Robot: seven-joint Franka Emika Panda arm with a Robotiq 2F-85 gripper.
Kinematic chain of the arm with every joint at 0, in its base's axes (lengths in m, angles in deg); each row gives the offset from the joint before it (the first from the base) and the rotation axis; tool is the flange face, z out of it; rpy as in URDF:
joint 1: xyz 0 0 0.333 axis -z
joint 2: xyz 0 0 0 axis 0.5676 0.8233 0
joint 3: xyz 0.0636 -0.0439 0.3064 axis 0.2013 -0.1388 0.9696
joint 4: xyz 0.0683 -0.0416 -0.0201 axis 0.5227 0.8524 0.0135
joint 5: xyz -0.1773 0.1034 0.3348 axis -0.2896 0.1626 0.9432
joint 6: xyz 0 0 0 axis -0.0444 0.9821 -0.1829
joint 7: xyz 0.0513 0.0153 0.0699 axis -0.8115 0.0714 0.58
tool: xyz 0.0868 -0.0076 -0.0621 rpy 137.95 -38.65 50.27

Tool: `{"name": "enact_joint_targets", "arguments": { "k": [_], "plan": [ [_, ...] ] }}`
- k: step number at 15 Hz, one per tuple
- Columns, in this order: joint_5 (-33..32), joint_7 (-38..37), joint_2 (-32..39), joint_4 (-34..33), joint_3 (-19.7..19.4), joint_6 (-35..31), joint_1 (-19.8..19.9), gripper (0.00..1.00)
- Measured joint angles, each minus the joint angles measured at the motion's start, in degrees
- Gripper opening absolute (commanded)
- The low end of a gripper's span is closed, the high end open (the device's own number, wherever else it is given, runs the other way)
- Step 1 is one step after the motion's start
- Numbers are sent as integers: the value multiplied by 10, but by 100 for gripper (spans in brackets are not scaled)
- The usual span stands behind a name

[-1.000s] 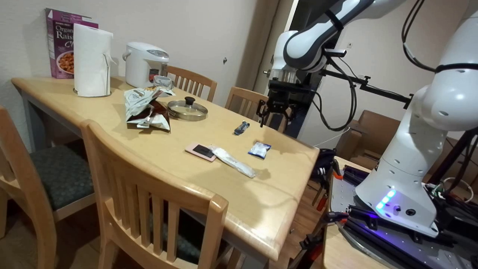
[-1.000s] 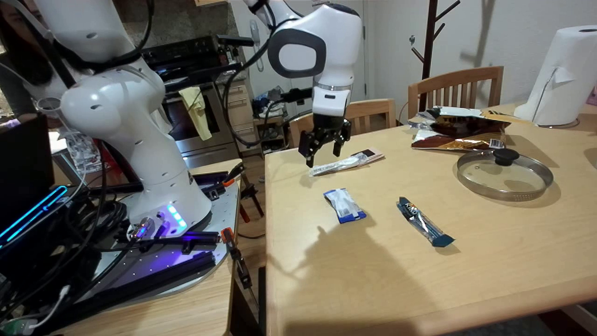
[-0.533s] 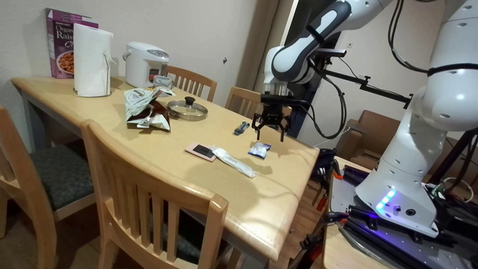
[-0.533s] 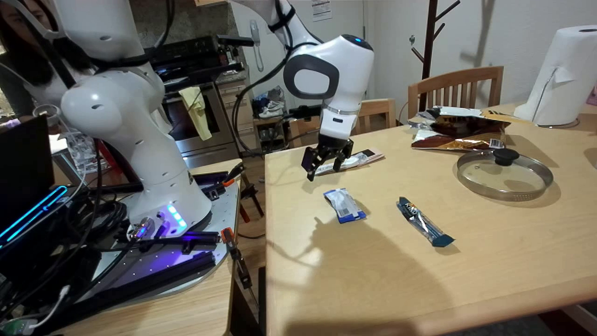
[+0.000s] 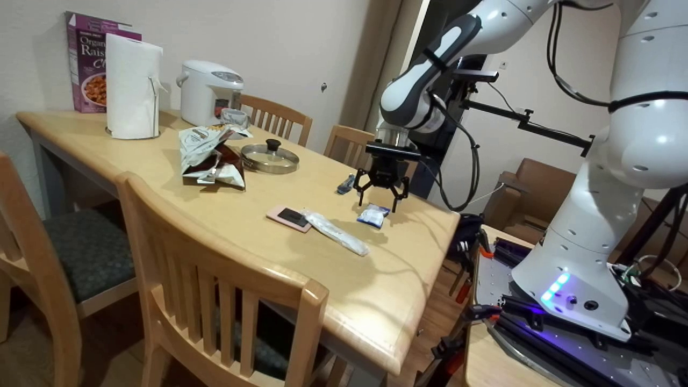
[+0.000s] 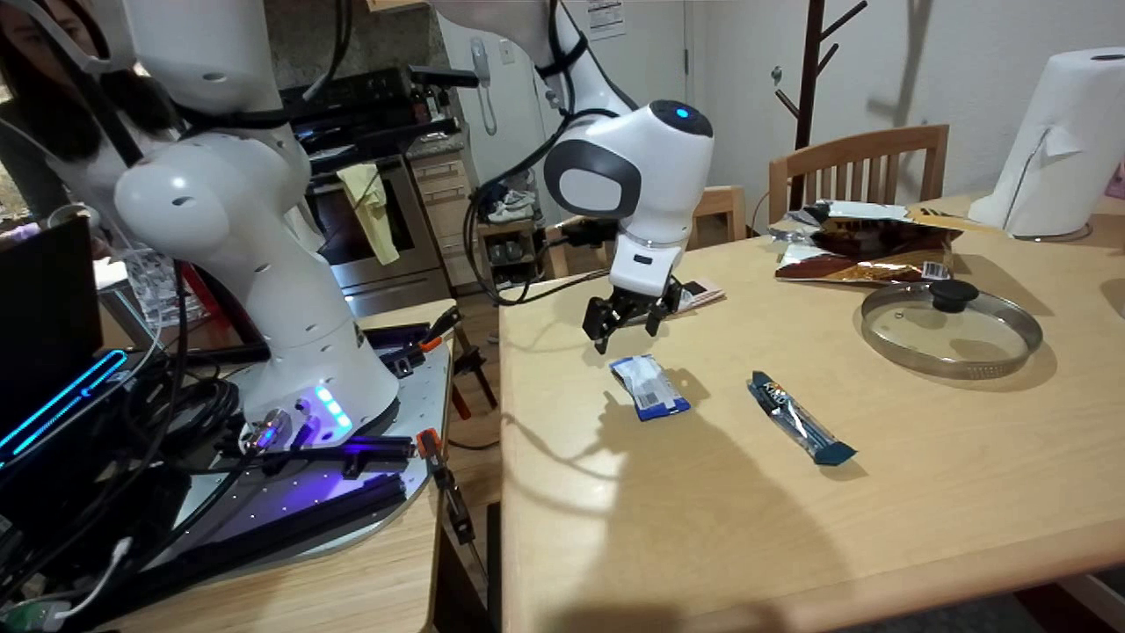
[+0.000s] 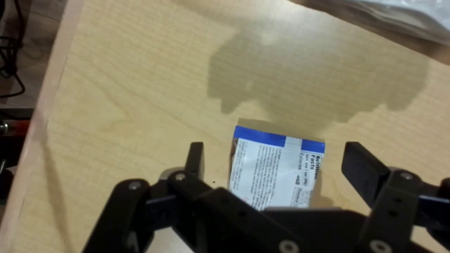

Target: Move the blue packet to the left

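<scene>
The blue packet lies flat on the table, white with blue ends, and shows in both exterior views [image 5: 373,217] [image 6: 650,389]. In the wrist view the packet [image 7: 276,172] shows printed text and one blue end; its near end is hidden behind the gripper. My gripper [image 5: 377,206] is open and empty, pointing down above the packet. In an exterior view the gripper [image 6: 627,340] hangs over the packet's far end, apart from it. In the wrist view the fingers [image 7: 274,144] stand one on each side of the packet, not touching it.
A teal wrapped bar [image 6: 800,418] lies near the packet. A white wrapped stick [image 5: 336,232] touches a pink-edged dark phone-like item [image 5: 290,216]. A glass lid [image 6: 952,330] and an open bag [image 5: 209,156] lie farther along the table. The table edge [image 7: 45,105] shows in the wrist view.
My gripper has come down and moved over the packet, staying open. In an exterior view it now covers most of the white stick. The packet has not moved.
</scene>
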State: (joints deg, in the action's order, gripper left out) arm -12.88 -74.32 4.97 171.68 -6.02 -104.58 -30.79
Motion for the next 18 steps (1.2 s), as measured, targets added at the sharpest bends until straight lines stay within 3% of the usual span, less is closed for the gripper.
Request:
{"name": "enact_joint_targets", "arguments": {
  "k": [3, 8, 18],
  "plan": [
    [39, 31, 4, 0, -1, -3, 7, 100],
    [37, 33, 4, 0, -20, -6, 4, 100],
    [-19, -22, 32, 2, -55, -51, -33, 100]
  ]
}}
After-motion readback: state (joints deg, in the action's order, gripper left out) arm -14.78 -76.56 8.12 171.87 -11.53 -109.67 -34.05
